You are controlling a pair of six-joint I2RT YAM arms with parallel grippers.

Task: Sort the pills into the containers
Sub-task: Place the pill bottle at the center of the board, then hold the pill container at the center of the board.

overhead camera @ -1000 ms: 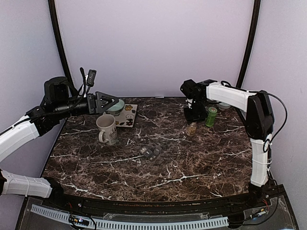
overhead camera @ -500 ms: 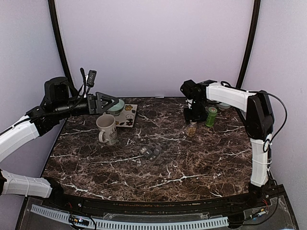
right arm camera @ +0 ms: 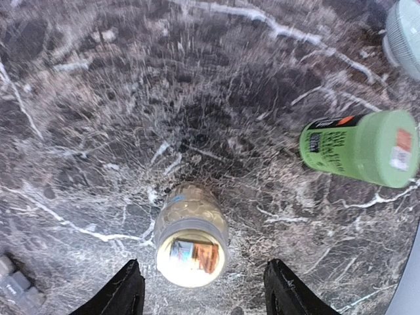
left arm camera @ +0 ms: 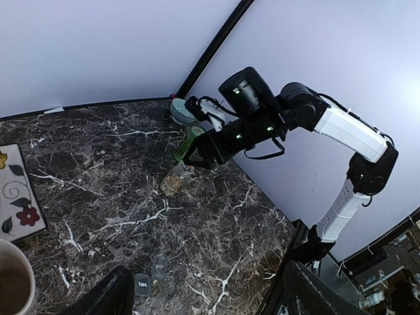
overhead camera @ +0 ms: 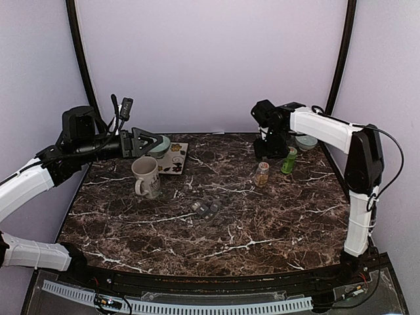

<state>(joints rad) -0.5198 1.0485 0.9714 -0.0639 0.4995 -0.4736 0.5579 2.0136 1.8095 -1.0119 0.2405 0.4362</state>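
Note:
The tan-yellow pills [right arm camera: 190, 209] fill a small clear jar [right arm camera: 191, 237] that stands upright on the marble, its mouth covered by a white lid. My right gripper [right arm camera: 207, 296] hovers above the jar [overhead camera: 262, 174], open, its fingers apart from the glass on both sides. The containers [overhead camera: 206, 209] are a dark grey strip of joined compartments mid-table, also low in the left wrist view [left arm camera: 154, 283] and at the right wrist view's bottom left corner [right arm camera: 14, 283]. My left gripper [overhead camera: 146, 141] hangs open and empty over the far left, above the mug.
A white mug [overhead camera: 146, 177], a pale teal bowl [overhead camera: 159, 146] and a flowered tile [overhead camera: 174, 157] sit at the far left. A green bottle [overhead camera: 289, 159] stands right of the jar, with a pale round dish [overhead camera: 306, 141] behind it.
My right gripper has opened, let go of the jar and lifted up and back from it. The jar now stands alone. The left arm has not moved.

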